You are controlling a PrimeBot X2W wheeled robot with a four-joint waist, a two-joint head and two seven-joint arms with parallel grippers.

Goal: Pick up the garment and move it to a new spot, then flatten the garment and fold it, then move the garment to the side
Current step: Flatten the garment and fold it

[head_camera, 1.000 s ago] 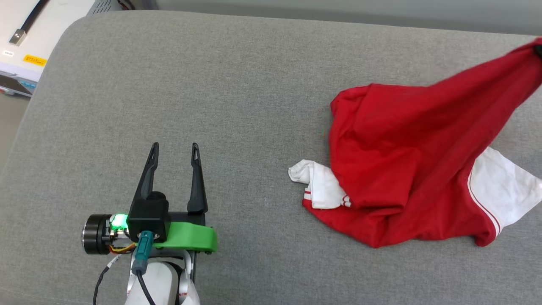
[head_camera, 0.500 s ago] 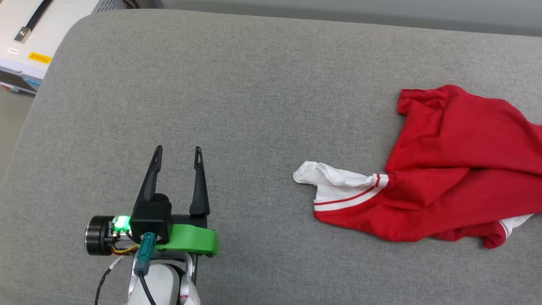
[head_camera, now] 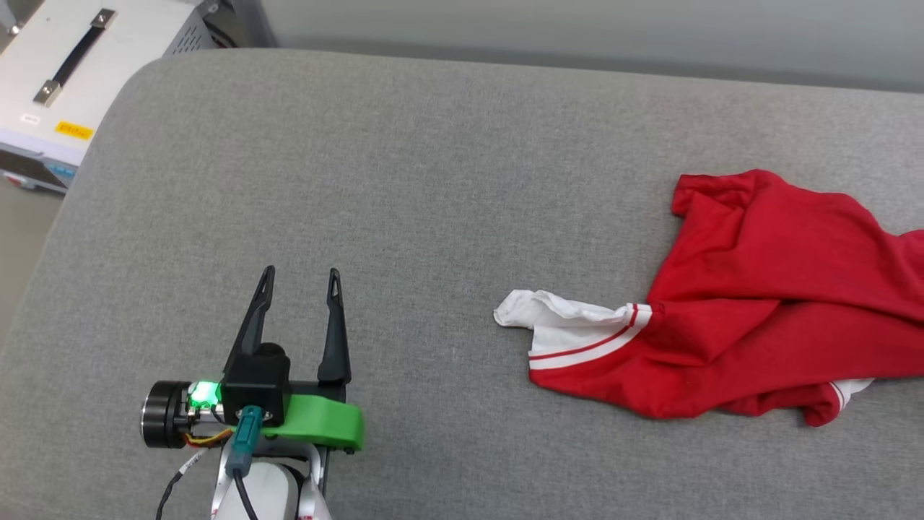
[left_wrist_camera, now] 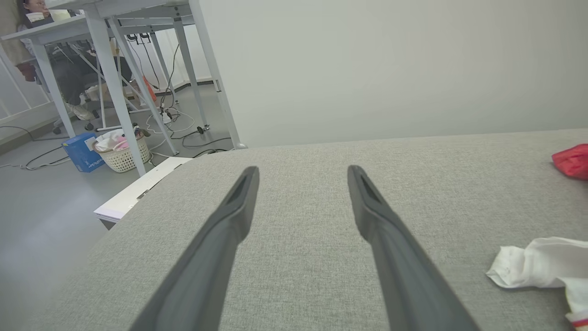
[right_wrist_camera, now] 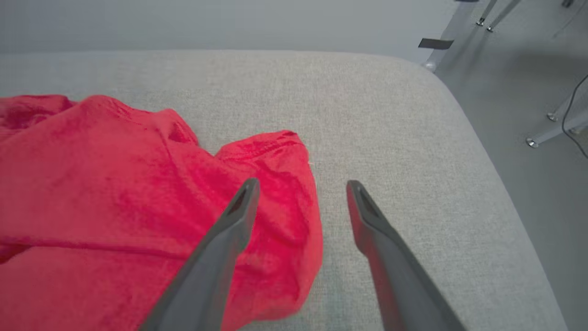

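One end of garment (head_camera: 765, 303) beyond head view

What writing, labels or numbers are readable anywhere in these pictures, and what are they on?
Nothing can be read with certainty.
Yellow sticker on the white case: dark print, too small to read.
White tag on the same case: too small to read.
Blue box on the floor: pale print, blurred.
Jersey: no letters or numbers on the folds that show, only red and white stripes.
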